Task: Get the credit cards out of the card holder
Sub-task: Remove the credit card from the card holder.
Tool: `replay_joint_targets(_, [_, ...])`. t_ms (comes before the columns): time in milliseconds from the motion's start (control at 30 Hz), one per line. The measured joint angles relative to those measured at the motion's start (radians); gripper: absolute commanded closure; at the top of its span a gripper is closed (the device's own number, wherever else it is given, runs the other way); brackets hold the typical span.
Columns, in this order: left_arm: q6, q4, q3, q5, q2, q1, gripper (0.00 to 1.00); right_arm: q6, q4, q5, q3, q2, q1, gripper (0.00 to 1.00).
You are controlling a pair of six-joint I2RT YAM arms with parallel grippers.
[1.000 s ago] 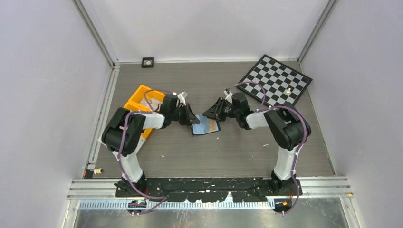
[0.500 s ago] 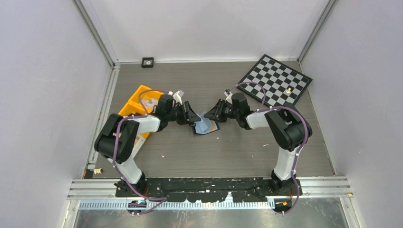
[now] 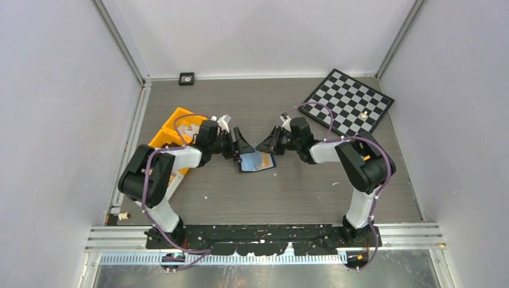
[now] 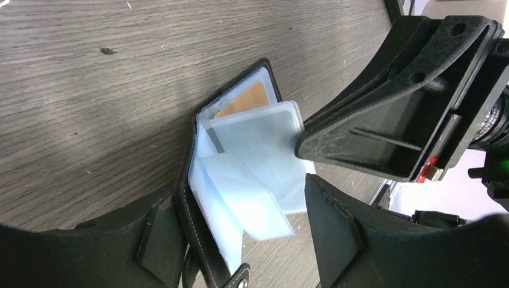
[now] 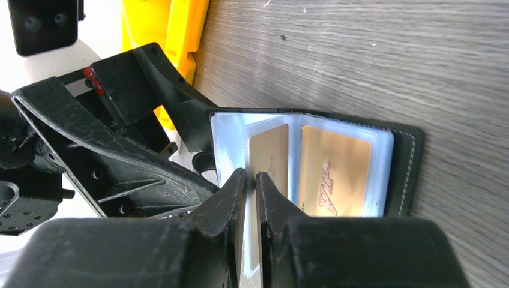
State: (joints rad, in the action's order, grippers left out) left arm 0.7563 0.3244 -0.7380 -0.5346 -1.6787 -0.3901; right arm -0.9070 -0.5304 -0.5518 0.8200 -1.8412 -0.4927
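woodgrain table (image 3: 300, 186), stitched black card holder (image 5: 410, 174)

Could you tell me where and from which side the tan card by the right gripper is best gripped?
Probably the edge of the tan card nearest the right gripper, approached from that side: it sits thin in a clear sleeve of the open card holder, so only an edge can be pinched.

Grey wood-grain table (image 3: 288, 192): open card holder (image 3: 258, 162), orange bin (image 3: 168, 126), chessboard (image 3: 348, 102), black square (image 3: 186, 78).
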Motion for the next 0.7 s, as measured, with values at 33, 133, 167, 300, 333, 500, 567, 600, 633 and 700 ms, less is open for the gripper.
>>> replay_joint_targets(33, [0.000, 0.000, 0.000, 0.000, 0.000, 0.000, 0.32, 0.001, 0.002, 0.000, 0.002, 0.000, -0.006, 0.82])
replay_joint_targets(133, [0.000, 0.000, 0.000, 0.000, 0.000, 0.002, 0.32, 0.007, 0.004, -0.008, 0.011, 0.000, -0.023, 0.79])
replay_joint_targets(167, [0.002, 0.000, 0.000, -0.001, 0.000, 0.003, 0.32, 0.010, 0.004, -0.011, 0.015, 0.000, -0.029, 0.79])
replay_joint_targets(300, [0.015, 0.003, 0.002, -0.016, 0.000, 0.013, 0.33, 0.014, 0.007, -0.010, 0.023, 0.000, -0.034, 0.75])
replay_joint_targets(333, [0.019, 0.006, 0.003, -0.019, 0.000, 0.014, 0.33, 0.015, 0.007, -0.010, 0.023, 0.000, -0.034, 0.69])
replay_joint_targets(500, [0.031, 0.023, 0.008, -0.039, 0.000, 0.026, 0.38, 0.014, 0.010, 0.000, 0.023, -0.008, -0.031, 0.64])
replay_joint_targets(567, [0.038, 0.024, 0.009, -0.043, 0.000, 0.029, 0.44, 0.012, 0.008, -0.002, 0.023, -0.011, -0.031, 0.72])
replay_joint_targets(600, [0.043, 0.027, 0.009, -0.043, 0.000, 0.031, 0.45, 0.010, 0.006, -0.008, 0.023, -0.011, -0.033, 0.74])
replay_joint_targets(633, [0.048, 0.032, 0.010, -0.043, -0.001, 0.032, 0.46, 0.005, 0.001, -0.014, 0.023, -0.011, -0.035, 0.74])
replay_joint_targets(700, [0.053, 0.042, 0.010, -0.048, -0.002, 0.034, 0.50, -0.003, -0.012, -0.016, 0.023, -0.012, -0.039, 0.73])
